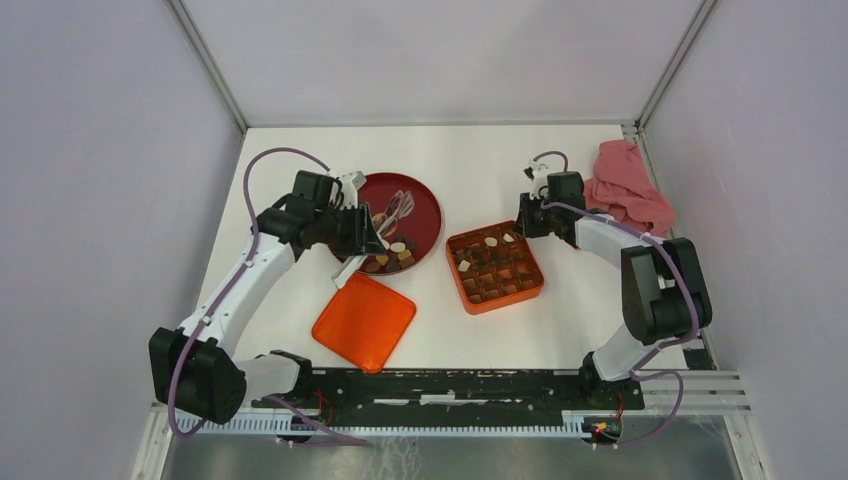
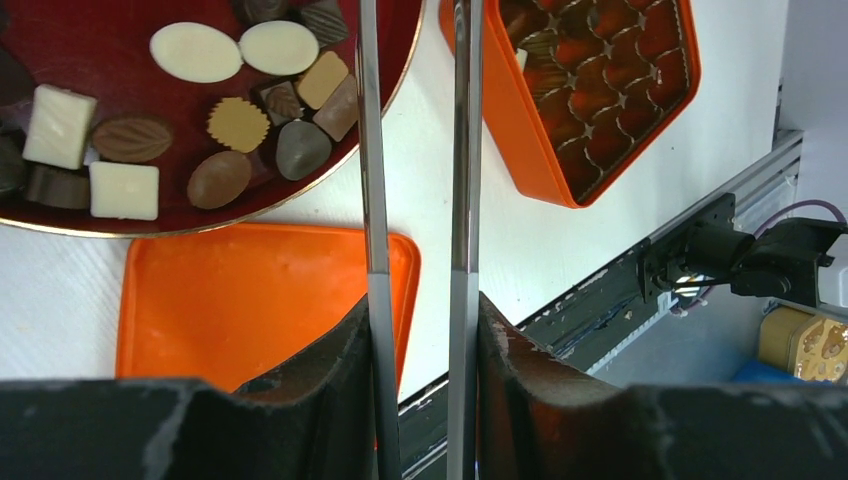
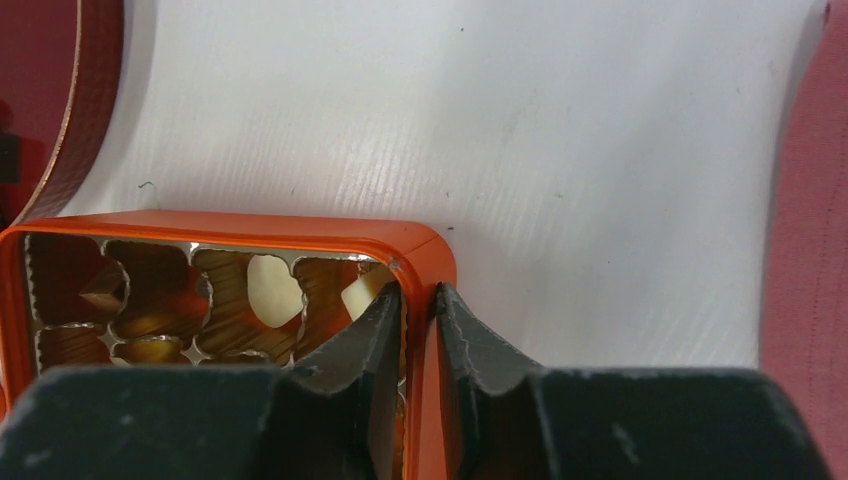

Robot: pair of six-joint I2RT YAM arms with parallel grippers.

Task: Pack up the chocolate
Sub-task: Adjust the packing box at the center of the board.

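Gripping a pair of metal tongs [image 2: 372, 200] between its fingers, the left gripper [image 2: 422, 330] is clenched on the two blades. They run forward side by side with a narrow gap between them, so the tongs are only partly squeezed. Their tips leave the top of the wrist view. From above they reach over the dark red plate [image 2: 90, 30], and I cannot tell whether they hold a piece.

Most of the chocolate [image 2: 220, 178] lies loose on that plate: white ovals, cream squares, tan and dark brown pieces, crowded toward the near rim. A few more pieces sit in the far compartments of the orange box [image 3: 230, 222].

The right gripper [image 3: 418, 300] is clamped on the box wall beside its far right corner, one finger inside the box and one outside, with the thin wall pressed between them (no gap shows on either side).

The orange lid [image 2: 250, 300] lies flat just beside the plate's near rim, its hollow side up. A bare strip of white table [image 1: 480, 160] separates the plate from the box. Beyond the box the table is open up to the back wall. A pink cloth [image 1: 625, 185] is bunched at the far right edge, near the right arm but apart from the box. The black rail [image 1: 450, 385] carrying the arm bases runs along the near edge, close to the lid's near corner.
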